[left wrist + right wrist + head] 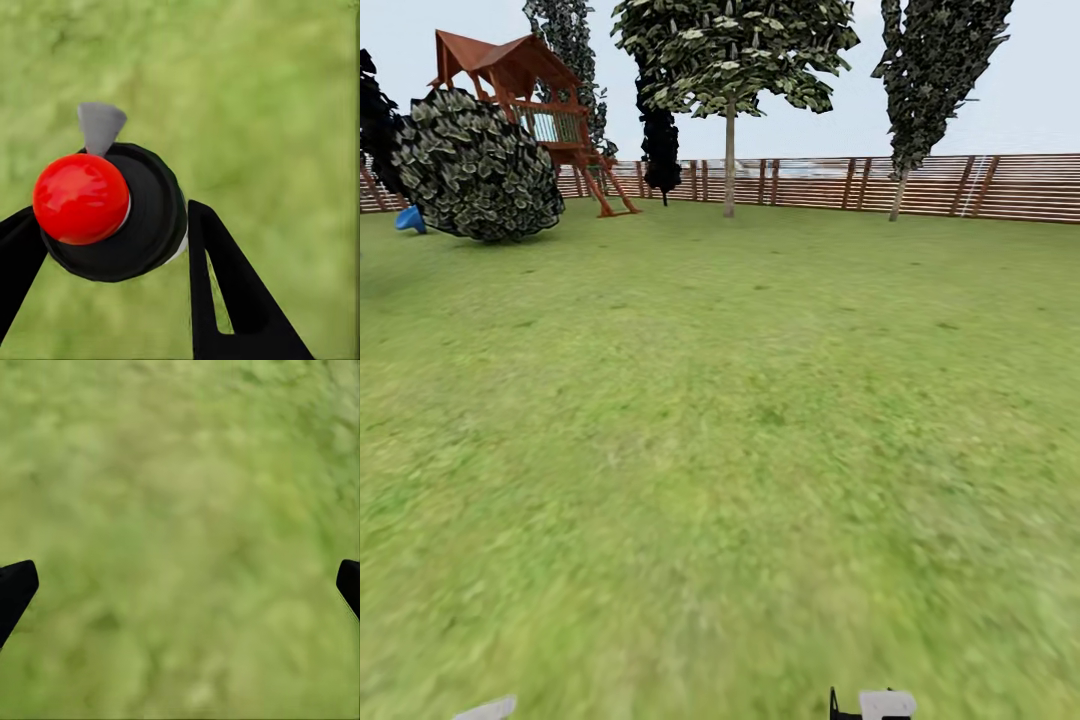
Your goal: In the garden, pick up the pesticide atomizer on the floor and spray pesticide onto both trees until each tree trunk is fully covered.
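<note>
- Red-capped and black-bodied, the pesticide atomizer [112, 210] sat between the two black fingers of the left gripper [112, 247], clamped there and held clear of the grass, its grey nozzle [100, 126] sticking out past the cap.
- Grass [720, 450] spread wide and open ahead of the robot in the head view, running out to a slatted wooden fence [960, 185] at the far edge of the garden.
- One tree [729, 155] with a straight pale trunk stood well off by the fence, and a second tree [900, 180] farther right; at that range I could only guess these were the two to be sprayed.
- The right gripper [180, 585] hung over bare lawn with its fingers wide apart and nothing between them.
- A wooden play tower [530, 100] and a round dark bush [475, 165] stood off to the left, well away from either trunk.
- By my reckoning the pickup was done and the robot was in the travelling step, bottle in hand.
- Next it would need to roll across the lawn toward the nearer trunk, stop close, raise the left arm and turn the nozzle to face the bark before spraying.
</note>
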Motion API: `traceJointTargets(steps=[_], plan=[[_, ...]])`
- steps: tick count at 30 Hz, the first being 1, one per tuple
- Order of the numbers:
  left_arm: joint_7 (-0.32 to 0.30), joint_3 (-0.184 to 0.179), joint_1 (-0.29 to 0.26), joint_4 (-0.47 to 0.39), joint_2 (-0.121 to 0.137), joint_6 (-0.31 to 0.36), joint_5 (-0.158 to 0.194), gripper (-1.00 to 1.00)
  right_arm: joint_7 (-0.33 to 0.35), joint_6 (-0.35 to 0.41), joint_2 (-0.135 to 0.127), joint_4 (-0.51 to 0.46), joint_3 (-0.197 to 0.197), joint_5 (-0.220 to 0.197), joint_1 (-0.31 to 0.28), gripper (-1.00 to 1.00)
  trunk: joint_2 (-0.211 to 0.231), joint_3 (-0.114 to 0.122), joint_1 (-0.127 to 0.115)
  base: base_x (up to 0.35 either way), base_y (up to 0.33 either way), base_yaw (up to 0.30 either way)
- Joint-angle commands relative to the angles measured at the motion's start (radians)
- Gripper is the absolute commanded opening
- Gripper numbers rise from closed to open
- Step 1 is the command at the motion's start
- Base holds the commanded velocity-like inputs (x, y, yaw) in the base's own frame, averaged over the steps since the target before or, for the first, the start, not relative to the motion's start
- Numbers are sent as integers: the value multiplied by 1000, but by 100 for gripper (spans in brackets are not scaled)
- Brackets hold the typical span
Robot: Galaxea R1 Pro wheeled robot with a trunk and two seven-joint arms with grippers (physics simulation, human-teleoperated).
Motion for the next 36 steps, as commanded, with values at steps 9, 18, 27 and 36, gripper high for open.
traceJointTargets(steps=[9, 18, 27, 36], plan=[[-1, 2, -1, 1, 0, -3, 6, -100, -10, 0, 0, 1, 8, 3, 0, 100, 0, -1, 0, 339, 0, 0], [0, 1, -1, 1, 1, -3, 6, -100, -10, 0, 0, 1, 8, 3, 0, 100, 0, -1, 0, 338, 0, 0], [-1, -1, -1, 1, -2, -3, 3, -100, -10, 0, 0, 1, 8, 3, -1, 100, 0, -1, 0, 339, 0, 0], [-1, 0, -1, 1, -2, -3, 4, -100, -10, 0, 1, 1, 8, 3, 0, 100, 0, -1, 0, 338, 0, 0]])
